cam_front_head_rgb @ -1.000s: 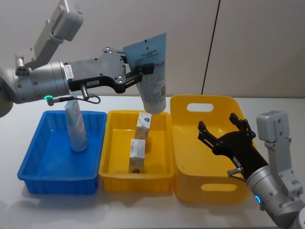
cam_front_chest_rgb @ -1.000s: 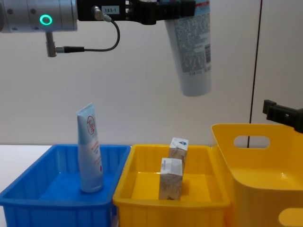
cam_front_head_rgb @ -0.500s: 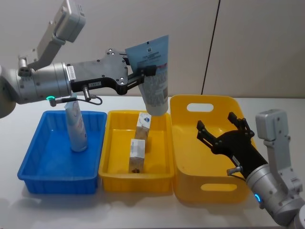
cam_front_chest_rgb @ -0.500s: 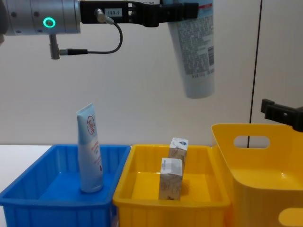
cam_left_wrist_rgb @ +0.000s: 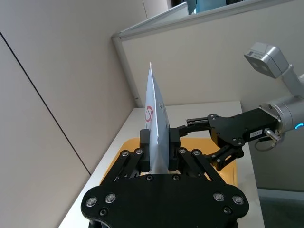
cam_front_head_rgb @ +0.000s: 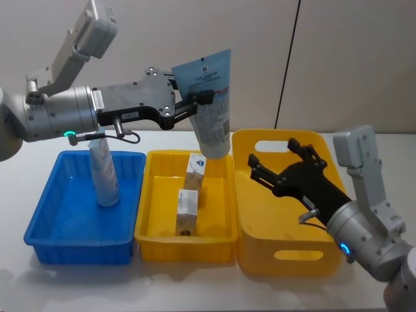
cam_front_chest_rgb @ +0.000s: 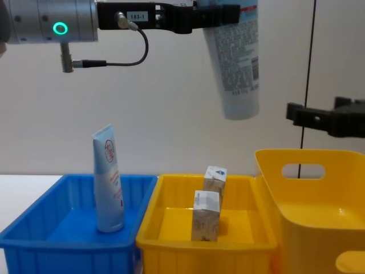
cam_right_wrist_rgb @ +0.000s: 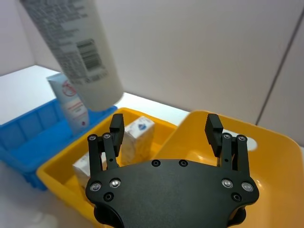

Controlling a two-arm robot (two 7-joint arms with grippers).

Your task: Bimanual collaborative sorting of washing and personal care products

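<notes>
While my left gripper (cam_front_head_rgb: 200, 99) pinches the tube (cam_front_head_rgb: 212, 127) over the yellow tray's (cam_front_head_rgb: 185, 251) far edge, my right gripper (cam_front_head_rgb: 273, 159) hangs spread. An early release could drop it.

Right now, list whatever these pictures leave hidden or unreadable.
- Chest view: the held tube's crimped end, cut off by the top edge.
- Left wrist view: that tube's cap end, hidden behind the left gripper.
- Head view: the standing tube's top, behind the left arm; part of the large yellow bin's floor, under the open right gripper.
- Head view: the cartons' print, too small.
</notes>
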